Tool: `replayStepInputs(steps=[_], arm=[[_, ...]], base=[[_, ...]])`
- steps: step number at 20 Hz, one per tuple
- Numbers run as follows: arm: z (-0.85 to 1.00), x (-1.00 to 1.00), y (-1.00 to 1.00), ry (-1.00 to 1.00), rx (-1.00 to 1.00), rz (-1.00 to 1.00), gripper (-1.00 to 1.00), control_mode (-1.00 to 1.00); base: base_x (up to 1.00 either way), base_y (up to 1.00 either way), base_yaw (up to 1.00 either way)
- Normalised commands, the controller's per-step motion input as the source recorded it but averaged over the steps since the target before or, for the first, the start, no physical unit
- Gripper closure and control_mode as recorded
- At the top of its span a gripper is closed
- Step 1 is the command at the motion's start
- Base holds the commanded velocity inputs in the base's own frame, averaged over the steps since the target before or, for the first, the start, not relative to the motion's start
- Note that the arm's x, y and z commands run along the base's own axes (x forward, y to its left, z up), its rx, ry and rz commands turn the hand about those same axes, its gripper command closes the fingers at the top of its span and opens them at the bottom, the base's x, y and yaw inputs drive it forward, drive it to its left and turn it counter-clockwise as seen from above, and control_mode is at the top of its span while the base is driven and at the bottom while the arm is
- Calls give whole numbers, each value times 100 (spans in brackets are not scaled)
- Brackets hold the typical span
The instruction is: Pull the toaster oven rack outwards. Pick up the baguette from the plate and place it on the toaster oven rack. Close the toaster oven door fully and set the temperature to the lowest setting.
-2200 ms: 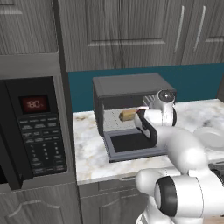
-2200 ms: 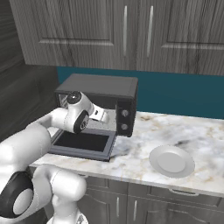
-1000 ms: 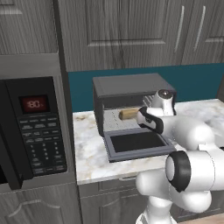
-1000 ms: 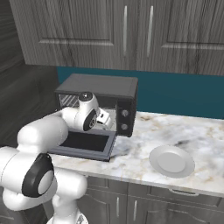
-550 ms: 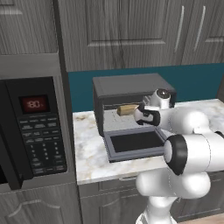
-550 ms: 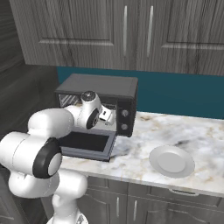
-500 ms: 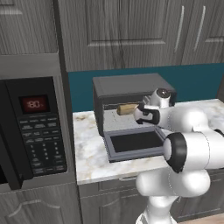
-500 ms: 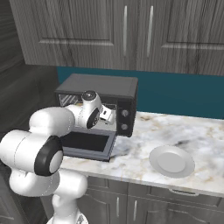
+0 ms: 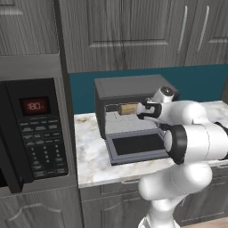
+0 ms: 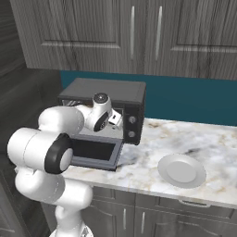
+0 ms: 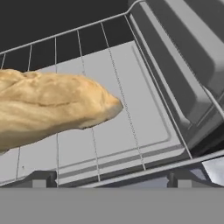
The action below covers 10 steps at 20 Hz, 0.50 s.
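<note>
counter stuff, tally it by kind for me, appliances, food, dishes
appliances: 1, the toaster oven
food: 1, the baguette
dishes: 1, the plate
total: 3

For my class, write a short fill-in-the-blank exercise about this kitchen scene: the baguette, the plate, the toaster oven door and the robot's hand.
1. The baguette lies on the toaster oven ____.
2. The toaster oven door is folded down, so it is ____.
3. The white plate on the counter to the right of the toaster oven now holds ____.
4. The hand at the oven mouth has its jaws ____.

Missing words: rack; open; nothing; open
</note>
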Motion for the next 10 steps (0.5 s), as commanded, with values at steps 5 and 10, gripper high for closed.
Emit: replayStepInputs(steps=[5,10], arm=[[32,-49,-20,4,11,0,-100,-100],[69,-70,-23,17,4,-1,-100,-100]], base=[[0,0,0],[0,0,0]])
